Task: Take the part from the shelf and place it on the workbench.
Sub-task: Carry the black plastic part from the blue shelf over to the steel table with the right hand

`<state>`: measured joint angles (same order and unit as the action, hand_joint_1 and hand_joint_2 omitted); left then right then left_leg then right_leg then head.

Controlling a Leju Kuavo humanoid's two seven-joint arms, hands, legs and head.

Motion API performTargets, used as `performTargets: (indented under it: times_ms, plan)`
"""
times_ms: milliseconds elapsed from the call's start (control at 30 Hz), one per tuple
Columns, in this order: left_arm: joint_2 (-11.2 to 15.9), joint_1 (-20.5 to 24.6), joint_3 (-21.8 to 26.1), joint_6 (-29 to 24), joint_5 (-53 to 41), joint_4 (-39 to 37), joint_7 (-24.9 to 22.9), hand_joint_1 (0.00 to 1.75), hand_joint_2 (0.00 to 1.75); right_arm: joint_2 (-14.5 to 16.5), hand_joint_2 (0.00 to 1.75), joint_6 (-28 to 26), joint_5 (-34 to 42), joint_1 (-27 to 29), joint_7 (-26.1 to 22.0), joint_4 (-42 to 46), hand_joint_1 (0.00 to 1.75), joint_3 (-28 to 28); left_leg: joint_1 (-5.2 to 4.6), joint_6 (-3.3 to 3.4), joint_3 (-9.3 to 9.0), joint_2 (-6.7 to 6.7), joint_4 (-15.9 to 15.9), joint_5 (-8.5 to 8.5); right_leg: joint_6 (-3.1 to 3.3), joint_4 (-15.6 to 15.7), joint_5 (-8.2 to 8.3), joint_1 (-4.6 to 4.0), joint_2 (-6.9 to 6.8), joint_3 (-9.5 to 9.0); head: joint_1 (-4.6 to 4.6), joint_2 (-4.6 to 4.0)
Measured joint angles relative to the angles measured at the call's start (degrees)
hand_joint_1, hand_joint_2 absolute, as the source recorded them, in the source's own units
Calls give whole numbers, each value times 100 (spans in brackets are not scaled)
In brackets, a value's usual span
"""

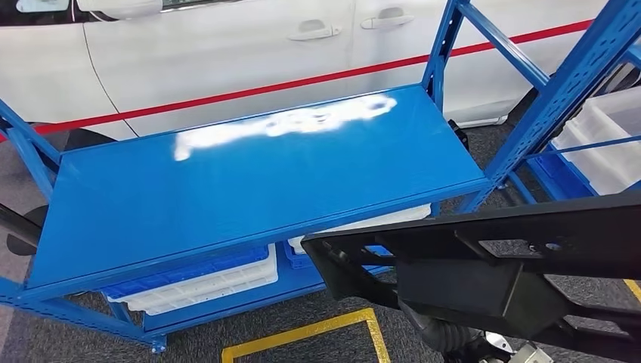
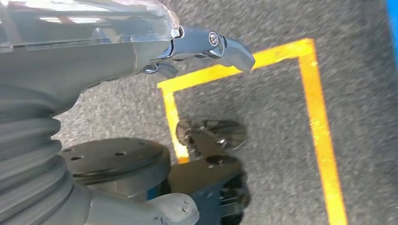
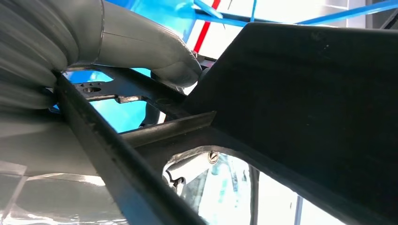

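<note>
Down in the lower left of the head view, a blue tray (image 1: 189, 271) is sitting stacked on a white tray (image 1: 208, 291) under the blue shelf top (image 1: 242, 189), and another white tray (image 1: 370, 223) is peeking out beside them at centre; what they are holding, I cannot tell. At the right edge, white bins (image 1: 605, 140) are sitting in a second blue rack (image 1: 563, 87), contents not readable.

The black part (image 1: 484, 265) is stretching across the lower right of the head view, in front of the shelf's front edge and above the grey floor with its yellow line (image 1: 310, 333). In the right wrist view the right hand (image 3: 159, 56) is gripping it: the grey thumb (image 3: 176, 70) is pressing on one face of the part (image 3: 305, 103) while darker fingers (image 3: 187, 171) are showing through a cut-out on the other face.

In the left wrist view the left hand (image 2: 202, 51) is hanging over the floor, fingers (image 2: 234, 49) extended and holding nothing. A white car (image 1: 227, 53) is filling the upper part of the head view.
</note>
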<state>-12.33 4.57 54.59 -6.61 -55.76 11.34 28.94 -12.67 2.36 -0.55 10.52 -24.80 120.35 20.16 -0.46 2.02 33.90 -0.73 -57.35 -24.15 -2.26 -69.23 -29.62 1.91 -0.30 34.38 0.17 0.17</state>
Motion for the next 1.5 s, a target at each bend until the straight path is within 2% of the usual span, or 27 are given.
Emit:
performTargets:
  times_ms: [67, 100, 200, 267, 333, 367, 400, 433, 500, 567, 600, 667, 733, 767, 833, 867, 900, 967, 1033, 1100, 1133, 1233, 1300, 1367, 1400, 1467, 1500]
  plan:
    - [9, -1, 7, -9, -1, 0, -22, 0, 175, 7, 175, -8, 0, -34, 3, -7, 175, 51, -10, -60, 164, 8, -154, 45, 33, 718, -108, -12, 12, -497, -3, 0]
    - [15, -3, 12, -13, -1, 0, -29, 0, 175, 13, 175, -12, 1, -48, 3, -10, 175, 80, -15, -95, 214, 12, -202, 75, 71, 925, -195, -28, 18, -611, -5, -1]
    - [32, -32, 28, -19, -11, 0, -37, 0, 175, 28, 175, -25, -1, -57, 1, -29, 175, 160, 12, -208, 300, 21, -249, 125, 244, 991, -124, -60, -1, -520, -2, -1]
    - [44, -50, 33, -29, -30, 0, -38, 0, 175, 48, 175, -49, -5, -50, -8, -46, 175, 222, 43, -279, 421, 30, -523, -256, 347, 1003, 13, -56, -25, -377, -11, -1]
    - [52, -52, 34, -38, -51, 0, -36, 0, 175, 75, 175, -86, -1, -28, -28, -63, 175, 276, 61, -324, 576, 33, -1163, -864, 386, 998, 157, -71, -31, -194, -23, -1]
    - [57, -52, 35, -42, -61, 0, -33, 0, 175, 87, 175, -101, 5, -10, -37, -75, 175, 293, 64, -331, 621, 34, -1501, -1048, 389, 993, 231, -83, -32, -94, -23, 0]
    - [64, -51, 36, -46, -69, 0, -30, 0, 175, 98, 175, -108, 16, 14, -45, -92, 175, 306, 63, -328, 598, 36, -1733, -1079, 389, 986, 306, -94, -34, 9, -22, 0]
    - [73, -51, 36, -51, -77, 0, -27, 0, 175, 111, 175, -110, 34, 39, -49, -110, 175, 316, 59, -315, 489, 37, -1801, -974, 386, 976, 376, -104, -35, 113, -22, 0]
    - [93, -46, 36, -61, -99, 0, -26, 0, 175, 147, 175, -113, 95, 82, -50, -151, 175, 330, 33, -254, -17, 40, -1363, -639, 374, 957, 506, -112, -36, 278, -23, 0]
    - [131, -29, 36, -70, -120, 2, -26, 0, 175, 199, 175, -117, 160, 111, -52, -190, 175, 339, -16, -153, -713, 41, -449, -656, 339, 951, 622, -111, -39, 360, -23, 0]
    - [146, -19, 35, -73, -127, 2, -27, 0, 175, 226, 175, -119, 184, 122, -54, -209, 175, 342, -43, -110, -947, 41, -92, -743, 310, 964, 683, -103, -48, 373, -22, 0]
    - [160, -17, 34, -78, -133, 2, -38, 0, 175, 267, 175, -122, 238, 144, -60, -243, 175, 345, -76, -43, -1075, 38, 229, -773, 235, 1027, 821, -85, -64, 375, -32, 0]
    - [162, -27, 35, -79, -141, 2, -65, 0, 175, 290, 175, -130, 299, 179, -66, -276, 175, 345, -63, 23, -989, 17, 296, -594, 180, 1009, 760, -75, -51, 408, -37, 0]
    - [164, -31, 36, -80, -144, 2, -82, 0, 175, 298, 175, -137, 323, 199, -68, -294, 175, 344, -49, 54, -921, 5, 330, -493, 164, 880, 553, -77, -33, 451, -27, 0]
    - [166, -35, 37, -80, -148, 2, -105, 0, 175, 309, 175, -162, 351, 236, -71, -336, 175, 344, -41, 95, -733, -11, 320, -339, 138, 305, -90, -69, -4, 570, -14, 0]
    - [166, -36, 38, -79, -152, 2, -111, 0, 175, 315, 175, -172, 359, 250, -72, -358, 175, 344, -42, 95, -624, -18, 290, -270, 118, -58, -309, -63, 3, 620, -6, -1]
    - [166, -36, 38, -77, -157, 2, -115, 0, 175, 318, 175, -180, 364, 262, -72, -380, 175, 345, -42, 87, -507, -23, 251, -205, 96, -360, -372, -54, 3, 634, -2, -1]
    - [166, -37, 38, -77, -165, 2, -118, 0, 175, 324, 175, -188, 373, 276, -73, -416, 175, 345, -35, 55, -253, -32, 136, -96, 55, -518, -110, -24, 2, 463, 5, -1]
    - [168, -40, 38, -85, -166, 3, -118, 0, 175, 331, 175, -191, 390, 280, -73, -437, 175, 344, -31, 3, -5, -32, -26, -31, 26, 24, 72, 10, 0, -44, 7, -1]
    - [171, -40, 39, -107, -167, 3, -112, 0, 175, 355, 175, -191, 411, 282, -80, -448, 175, 343, -37, -59, 169, -24, -187, 12, 71, 711, -126, -6, 7, -508, 1, -1]
    - [173, -38, 39, -123, -172, 3, -107, 0, 175, 372, 175, -192, 420, 286, -85, -454, 175, 342, -39, -93, 219, -21, -230, 48, 118, 903, -228, -30, 9, -602, -1, 0]
    - [176, -52, 43, -175, -190, 2, -95, 0, 175, 407, 175, -209, 426, 313, -104, -480, 175, 339, -2, -196, 329, 0, -297, 83, 285, 968, -113, -53, -13, -481, -2, 0]
    - [179, -73, 44, -205, -208, 2, -91, 0, 175, 421, 175, -220, 424, 325, -115, -487, 175, 336, 27, -262, 466, 20, -646, -355, 368, 978, 33, -47, -29, -323, -21, 0]
    - [179, -84, 44, -219, -232, 2, -89, 0, 175, 431, 175, -225, 415, 337, -121, -486, 175, 336, 48, -304, 586, 25, -1300, -933, 397, 972, 178, -66, -30, -143, -42, -1]
    - [179, -84, 44, -224, -242, 2, -89, 0, 175, 432, 175, -227, 409, 346, -122, -486, 175, 336, 55, -311, 593, 26, -1585, -1067, 398, 966, 247, -76, -33, -49, -43, -1]
    - [179, -81, 44, -232, -255, 2, -85, 0, 175, 432, 175, -254, 392, 371, -121, -487, 175, 336, 55, -296, 376, 29, -1692, -919, 388, 942, 379, -85, -38, 137, -42, -1]
    - [179, -78, 44, -232, -261, 2, -82, 0, 175, 433, 175, -275, 386, 382, -121, -487, 175, 336, 52, -275, 126, 32, -1467, -748, 378, 930, 441, -86, -38, 220, -43, 0]
